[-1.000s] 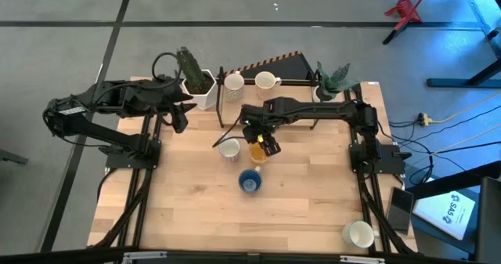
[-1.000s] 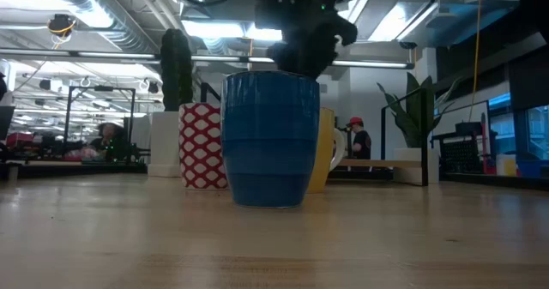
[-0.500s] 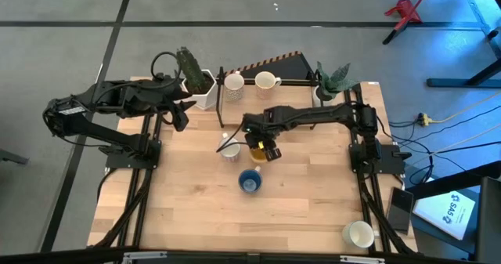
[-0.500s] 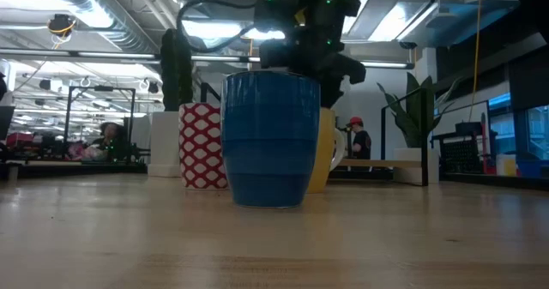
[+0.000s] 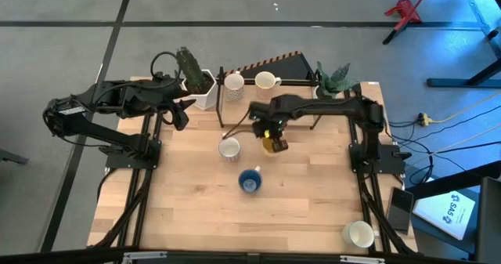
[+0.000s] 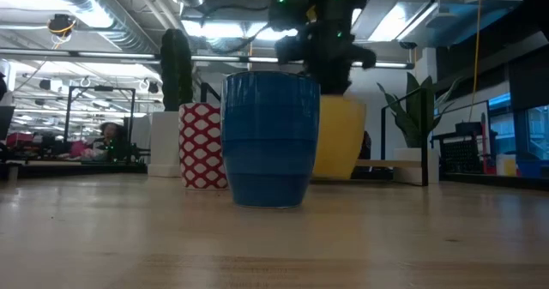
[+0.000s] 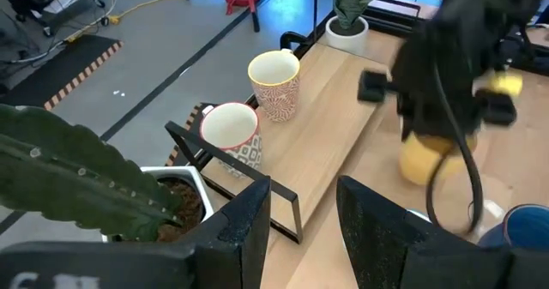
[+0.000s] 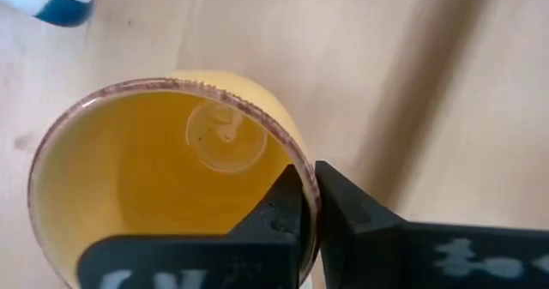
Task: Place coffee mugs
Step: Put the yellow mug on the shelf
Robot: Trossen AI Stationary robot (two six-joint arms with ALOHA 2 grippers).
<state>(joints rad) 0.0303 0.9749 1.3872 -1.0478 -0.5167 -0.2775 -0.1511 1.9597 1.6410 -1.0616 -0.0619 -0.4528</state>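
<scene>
Pinching yellow mug (image 8: 163, 186) by rim: right gripper (image 8: 304, 205) | mug glossy, round, empty | left gripper (image 7: 300, 229) spread, far-left edge

We see a blue mug (image 6: 271, 140) on the worktop (image 6: 274, 237), the yellow mug (image 6: 340, 140) behind it under our hand (image 6: 330, 62).
</scene>
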